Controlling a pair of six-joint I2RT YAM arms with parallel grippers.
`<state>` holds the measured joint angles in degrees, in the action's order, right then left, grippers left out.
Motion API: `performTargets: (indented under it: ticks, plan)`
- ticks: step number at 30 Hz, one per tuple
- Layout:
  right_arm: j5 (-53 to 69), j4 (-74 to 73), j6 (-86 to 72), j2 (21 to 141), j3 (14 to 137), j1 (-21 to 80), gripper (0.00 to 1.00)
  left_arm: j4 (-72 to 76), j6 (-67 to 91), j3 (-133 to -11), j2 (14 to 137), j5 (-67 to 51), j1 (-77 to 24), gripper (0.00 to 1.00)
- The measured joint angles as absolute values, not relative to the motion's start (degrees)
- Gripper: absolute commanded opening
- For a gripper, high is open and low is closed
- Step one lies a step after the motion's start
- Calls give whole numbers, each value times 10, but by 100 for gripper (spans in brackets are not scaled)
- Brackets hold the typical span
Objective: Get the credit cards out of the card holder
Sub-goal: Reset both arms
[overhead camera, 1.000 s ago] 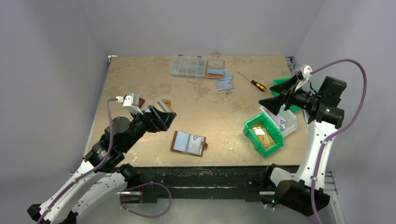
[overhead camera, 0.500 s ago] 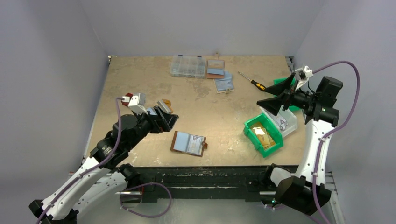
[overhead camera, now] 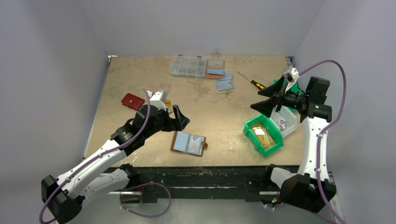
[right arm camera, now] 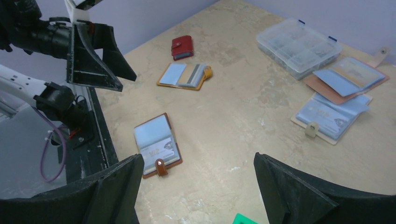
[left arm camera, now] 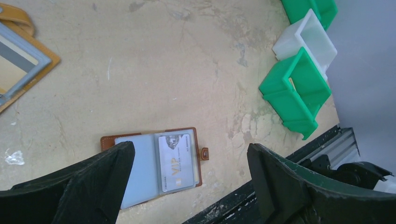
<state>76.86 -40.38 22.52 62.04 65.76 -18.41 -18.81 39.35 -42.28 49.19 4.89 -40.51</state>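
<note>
Since the card holder (left arm camera: pixel 156 163) lies open, the left gripper (left arm camera: pixel 190 148) hovers released near it, perhaps targeting its card (left arm camera: pixel 176 161); the right gripper (overhead camera: pixel 262 99) idles released.

Surface: counter (overhead camera: pixel 135 74), tan board, mottled and scuffed.
12 o'clock: back wall (overhead camera: pixel 201 28), plain pale lilac-grey panel.
9 o'clock: left wall (overhead camera: pixel 46 93), same panel.
3 o'clock: right wall (overhead camera: pixel 369 46), same panel.
6 o'clock: black rail (overhead camera: pixel 201 175), scratched, along the counter's edge.
Light: soft, even, faint shadows.

The top camera overlooks the whole table (overhead camera: pixel 135 79); both wrist cameras look down obliquely from either side of the card holder (overhead camera: pixel 187 143), sharing it.
</note>
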Motion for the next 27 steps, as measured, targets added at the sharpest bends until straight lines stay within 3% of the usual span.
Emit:
performTargets:
  ticks: [18, 27]
  plan:
    - [738, -411, 330, 621, 535, -183, 99, -121, 436, -353, 528, -37, -405, 100]
    - [734, -398, 342, 627, 522, -183, 99, -100, 465, -319, 477, -39, -405, 98]
